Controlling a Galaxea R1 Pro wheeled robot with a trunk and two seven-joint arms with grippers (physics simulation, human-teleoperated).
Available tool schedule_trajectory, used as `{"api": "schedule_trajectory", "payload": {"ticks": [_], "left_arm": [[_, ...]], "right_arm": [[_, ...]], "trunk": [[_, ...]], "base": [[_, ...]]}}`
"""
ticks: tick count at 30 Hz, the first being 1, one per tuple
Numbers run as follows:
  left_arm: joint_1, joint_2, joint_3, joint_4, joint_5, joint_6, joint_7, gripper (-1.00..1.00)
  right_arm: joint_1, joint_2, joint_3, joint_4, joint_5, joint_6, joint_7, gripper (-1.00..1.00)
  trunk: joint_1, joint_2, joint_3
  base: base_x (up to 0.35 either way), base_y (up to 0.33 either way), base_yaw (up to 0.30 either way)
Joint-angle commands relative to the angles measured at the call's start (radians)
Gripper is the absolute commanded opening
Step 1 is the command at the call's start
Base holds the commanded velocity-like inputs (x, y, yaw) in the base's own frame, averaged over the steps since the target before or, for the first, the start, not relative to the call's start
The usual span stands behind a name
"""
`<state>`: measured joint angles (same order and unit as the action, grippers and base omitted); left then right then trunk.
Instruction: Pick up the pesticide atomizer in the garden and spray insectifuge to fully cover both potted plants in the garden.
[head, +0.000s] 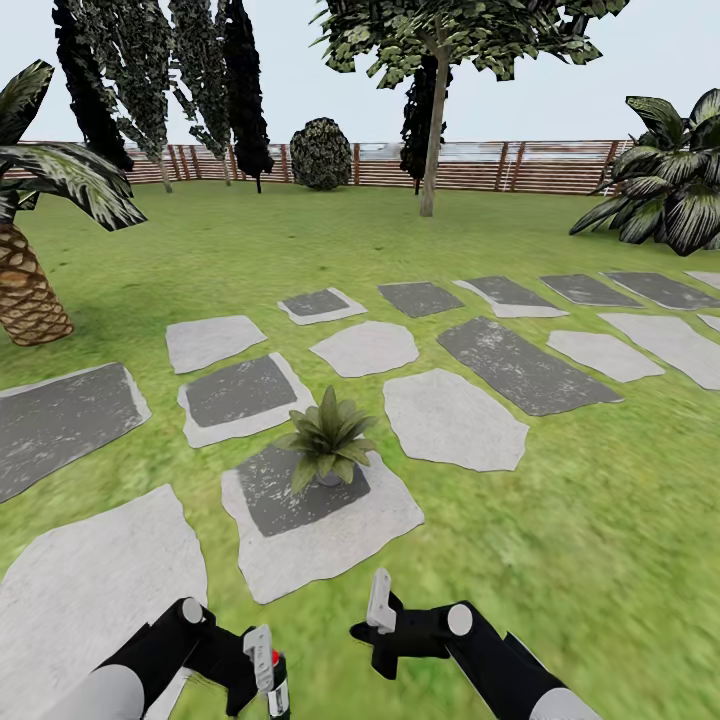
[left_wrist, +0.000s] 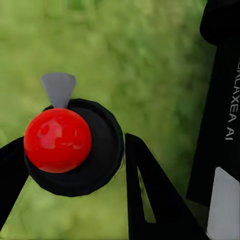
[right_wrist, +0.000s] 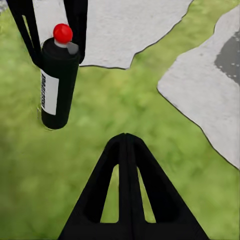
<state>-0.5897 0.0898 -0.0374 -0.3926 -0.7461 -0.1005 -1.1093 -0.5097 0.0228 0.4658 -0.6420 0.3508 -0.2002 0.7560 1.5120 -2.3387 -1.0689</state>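
Observation:
Low in the head view, my left gripper (head: 262, 668) is shut on the pesticide atomizer (head: 277, 690). Looking down from the left wrist, the red spot tops the dark body of the atomizer (left_wrist: 75, 150), with a black finger (left_wrist: 150, 200) against each side. From the right wrist, the atomizer (right_wrist: 57, 82) hangs upright above the grass, white stripe showing. My right gripper (head: 380, 605) (right_wrist: 125, 140) is shut and holds nothing, just right of the bottle. One potted plant (head: 328, 440) stands in its grey pot on a stepping slab (head: 320, 540) straight ahead. The other potted plant is out of view.
Grey stepping slabs (head: 450, 415) spread over the lawn ahead. A scaly-trunked palm (head: 25, 270) stands at the left, and a big dark-leaved plant (head: 670, 180) at the far right. A tree (head: 432, 130) and the slat fence (head: 520, 165) close the back.

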Motion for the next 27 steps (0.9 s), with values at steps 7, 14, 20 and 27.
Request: {"api": "schedule_trajectory", "payload": {"ticks": [7,14,20,27], "left_arm": [[-0.007,-0.032,-0.004,-0.050,0.003,-0.008,-0.003,-1.00],[-0.007,-0.074,-0.004,-0.054,0.002,-0.008,-0.007,-1.00],[-0.007,-0.092,-0.004,-0.057,0.002,-0.012,-0.007,-1.00],[-0.007,-0.100,-0.004,-0.057,0.004,-0.020,-0.009,-1.00]], "right_arm": [[-0.001,0.000,-0.001,-0.030,0.012,-0.005,0.002,-1.00],[-0.001,0.007,0.000,-0.034,0.011,-0.005,0.006,-1.00],[-0.001,0.014,-0.001,-0.034,0.012,-0.005,0.040,-1.00],[-0.001,0.014,-0.001,-0.034,0.013,-0.005,0.042,-1.00]], "trunk": [[0.000,0.000,-0.001],[0.000,0.000,-0.001],[0.000,0.000,-0.001],[0.000,0.000,-0.001]], "base": [[0.000,0.000,0.000],[0.000,0.000,0.000],[0.000,0.000,0.000],[0.000,0.000,0.000]]}}
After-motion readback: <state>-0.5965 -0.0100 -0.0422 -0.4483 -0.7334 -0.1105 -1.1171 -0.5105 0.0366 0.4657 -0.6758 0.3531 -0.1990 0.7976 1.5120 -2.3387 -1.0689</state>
